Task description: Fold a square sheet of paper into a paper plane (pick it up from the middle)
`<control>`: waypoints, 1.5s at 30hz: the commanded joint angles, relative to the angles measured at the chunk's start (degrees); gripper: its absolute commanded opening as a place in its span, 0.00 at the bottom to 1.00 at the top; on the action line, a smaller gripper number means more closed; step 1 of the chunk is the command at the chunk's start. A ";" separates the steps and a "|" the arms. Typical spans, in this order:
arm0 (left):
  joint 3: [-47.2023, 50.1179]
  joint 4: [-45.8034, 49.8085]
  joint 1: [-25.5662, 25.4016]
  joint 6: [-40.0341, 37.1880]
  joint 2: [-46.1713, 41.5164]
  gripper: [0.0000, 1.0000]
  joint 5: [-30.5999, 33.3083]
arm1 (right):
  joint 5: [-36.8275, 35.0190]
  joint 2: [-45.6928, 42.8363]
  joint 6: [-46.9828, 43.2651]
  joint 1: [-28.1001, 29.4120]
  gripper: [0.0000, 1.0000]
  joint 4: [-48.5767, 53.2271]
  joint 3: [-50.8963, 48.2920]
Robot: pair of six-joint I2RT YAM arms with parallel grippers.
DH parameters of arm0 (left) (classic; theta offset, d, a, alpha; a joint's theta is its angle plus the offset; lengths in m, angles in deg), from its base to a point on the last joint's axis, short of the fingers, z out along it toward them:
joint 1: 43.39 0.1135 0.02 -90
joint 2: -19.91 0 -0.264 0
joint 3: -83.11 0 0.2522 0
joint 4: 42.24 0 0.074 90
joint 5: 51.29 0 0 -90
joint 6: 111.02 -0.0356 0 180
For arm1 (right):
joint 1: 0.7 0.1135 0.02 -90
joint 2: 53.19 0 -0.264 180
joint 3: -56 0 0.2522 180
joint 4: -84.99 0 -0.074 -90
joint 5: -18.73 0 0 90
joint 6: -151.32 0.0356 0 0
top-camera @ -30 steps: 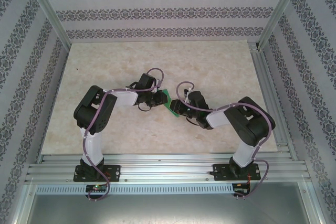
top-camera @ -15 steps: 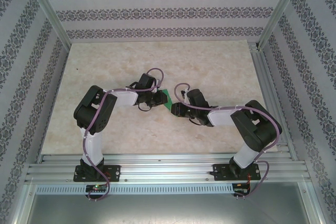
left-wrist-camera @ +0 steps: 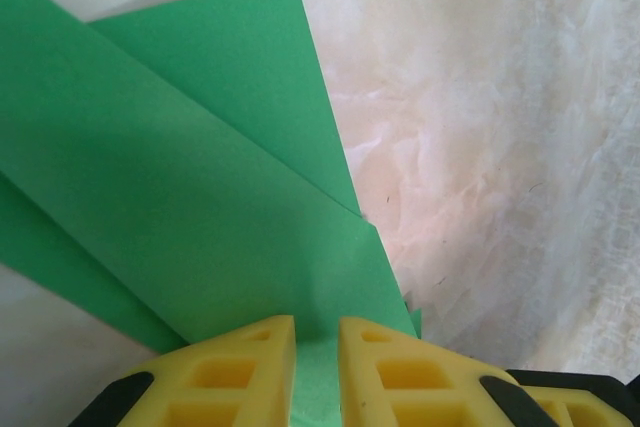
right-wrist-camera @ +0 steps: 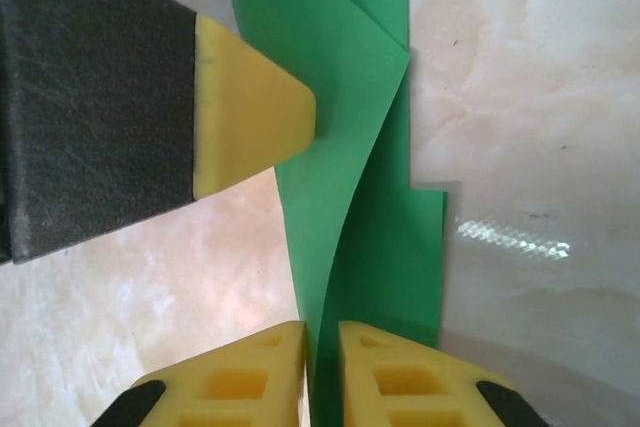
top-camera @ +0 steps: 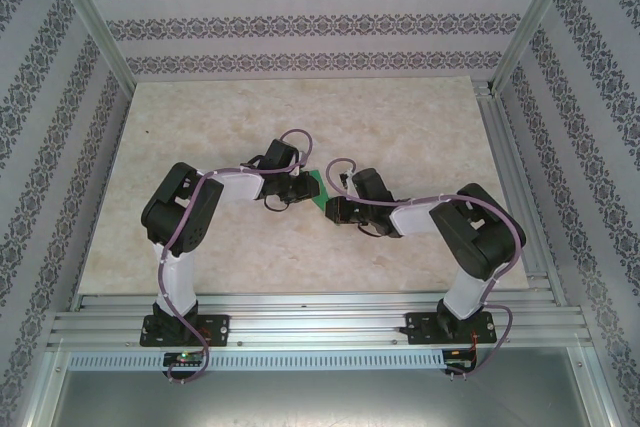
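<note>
The square sheet of paper (top-camera: 318, 190) is bright green, folded into layered creased flaps, and lies between both arms on the middle of the table. In the left wrist view the paper (left-wrist-camera: 200, 197) fans out ahead, and my left gripper (left-wrist-camera: 317, 367) is shut on its near edge. In the right wrist view a curved flap of the paper (right-wrist-camera: 360, 147) runs down into my right gripper (right-wrist-camera: 322, 372), whose yellow fingers are still slightly open around it. One yellow finger (right-wrist-camera: 250, 112) of the left gripper presses the paper's far end. From above, the left gripper (top-camera: 305, 187) and right gripper (top-camera: 330, 209) meet at the paper.
The pale marble-patterned tabletop (top-camera: 400, 127) spreads around both arms. Aluminium frame rails (top-camera: 300, 322) run along the near edge and the right side. Patterned walls enclose the back and sides.
My right arm has barely moved at the paper, and its fingers are closing on the paper's edge. The left arm and its grip have not moved.
</note>
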 commanded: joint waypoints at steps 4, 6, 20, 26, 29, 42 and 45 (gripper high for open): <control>-1.01 2.49 -0.28 0.14 1.69 0.21 2.50 | 4.61 2.57 4.00 -1.99 0.07 -5.69 -2.81; -1.15 2.66 -0.26 0.03 1.69 0.21 2.64 | 4.79 2.98 4.54 -2.52 0.06 -4.91 -2.86; -1.66 3.53 -0.18 -0.30 2.13 0.22 3.00 | 11.49 -0.38 8.77 -4.27 0.17 -4.96 -4.64; -1.63 3.44 -0.21 -0.22 2.13 0.22 2.95 | 9.94 -2.14 5.79 -3.94 0.13 1.70 -4.67; -1.55 3.35 -0.17 -0.23 2.04 0.22 2.86 | 9.69 -1.56 5.32 -3.68 0.11 2.97 -4.58; -1.61 3.57 -0.18 -0.35 2.26 0.21 2.97 | 6.57 -3.96 1.34 -3.40 0.12 12.29 -2.29; -1.70 3.61 -0.24 -0.30 2.31 0.21 2.92 | 6.44 -4.00 0.59 -3.36 0.11 13.60 -2.16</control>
